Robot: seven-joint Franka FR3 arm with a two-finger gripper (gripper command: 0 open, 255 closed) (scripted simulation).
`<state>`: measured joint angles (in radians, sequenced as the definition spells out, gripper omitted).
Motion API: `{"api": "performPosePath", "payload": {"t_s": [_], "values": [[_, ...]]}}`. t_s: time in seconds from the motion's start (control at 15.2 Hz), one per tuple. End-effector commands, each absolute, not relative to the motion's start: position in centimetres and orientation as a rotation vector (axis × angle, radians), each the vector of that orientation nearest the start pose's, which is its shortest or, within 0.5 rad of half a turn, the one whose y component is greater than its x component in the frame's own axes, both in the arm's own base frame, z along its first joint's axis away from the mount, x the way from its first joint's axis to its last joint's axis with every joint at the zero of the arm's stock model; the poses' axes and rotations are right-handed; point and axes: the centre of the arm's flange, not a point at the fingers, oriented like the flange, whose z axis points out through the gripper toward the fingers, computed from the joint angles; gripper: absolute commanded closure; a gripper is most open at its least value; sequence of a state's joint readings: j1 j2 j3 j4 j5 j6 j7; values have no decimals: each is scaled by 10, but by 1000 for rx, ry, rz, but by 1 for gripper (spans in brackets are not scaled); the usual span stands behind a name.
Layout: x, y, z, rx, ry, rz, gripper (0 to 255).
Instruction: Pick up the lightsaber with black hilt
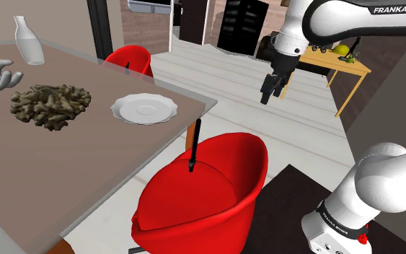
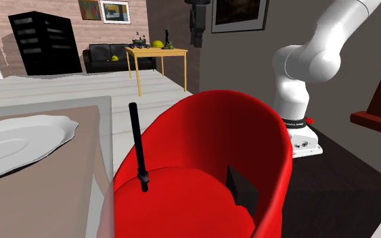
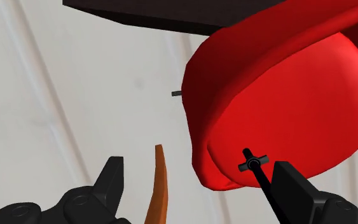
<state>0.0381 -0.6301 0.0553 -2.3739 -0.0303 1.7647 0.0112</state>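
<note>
Beside the table (image 1: 86, 148) we see the lightsaber (image 1: 194, 144) standing on the chair (image 1: 226, 184); the gripper (image 1: 270, 92) hangs well apart toward the shoulder view's right, fingers spread.

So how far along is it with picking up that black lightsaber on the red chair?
Done: nothing yet. The lightsaber stands propped on the red chair, untouched. In hand: the gripper hangs in the air, open, well apart from the chair, with the wrist view looking down at the saber. Left: come down, shut on the hilt and lift it.
</note>
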Motion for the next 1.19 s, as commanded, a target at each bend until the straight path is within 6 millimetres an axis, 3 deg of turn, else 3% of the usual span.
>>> {"api": "performPosePath", "payload": {"t_s": [0.0, 1.12], "values": [[379, 51, 534, -3192, -103, -38, 0], [525, 186, 445, -3129, 52, -42, 0]]}}
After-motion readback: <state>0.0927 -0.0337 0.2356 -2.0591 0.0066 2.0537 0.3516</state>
